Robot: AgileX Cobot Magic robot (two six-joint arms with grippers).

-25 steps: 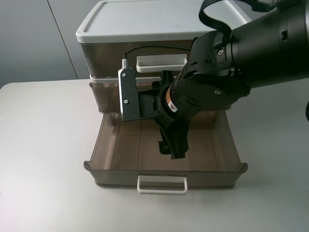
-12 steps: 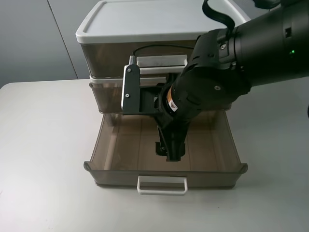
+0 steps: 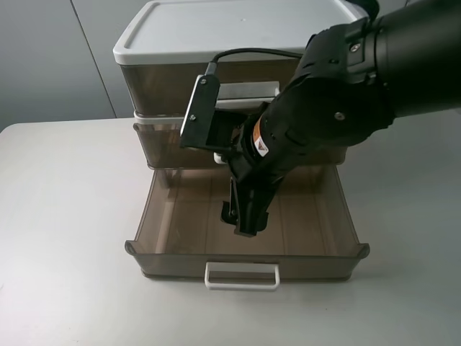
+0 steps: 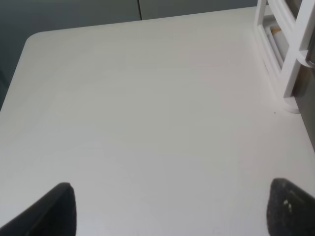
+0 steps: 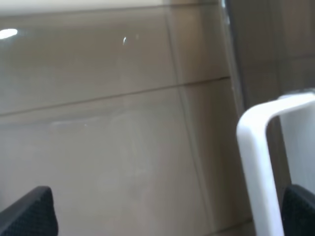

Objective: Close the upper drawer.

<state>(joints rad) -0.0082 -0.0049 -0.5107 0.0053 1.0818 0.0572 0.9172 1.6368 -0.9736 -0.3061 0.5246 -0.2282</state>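
Note:
The upper drawer (image 3: pixel 155 140), the smoky-brown middle tier, stands out a little beyond the tier under the white lid (image 3: pixel 216 29). My right arm hides its middle and most of its handle. My right gripper (image 3: pixel 243 216) hangs open in front of it, fingers pointing down into the pulled-out bottom drawer (image 3: pixel 331 216). In the right wrist view the gripper (image 5: pixel 165 216) faces smoky plastic, with a white loop handle (image 5: pixel 256 162) beside one fingertip; whose handle it is I cannot tell. My left gripper (image 4: pixel 172 211) is open over bare table and holds nothing.
The bottom drawer is pulled far out, its white handle (image 3: pixel 241 275) near the table's front. The top tier's handle (image 3: pixel 245 90) shows above my arm. A white frame (image 4: pixel 290 59) stands at the table's edge in the left wrist view. The white table (image 3: pixel 65 216) surrounds the unit.
My right wrist has turned. The fingers are still over the bottom drawer. The top tier's handle has not moved.

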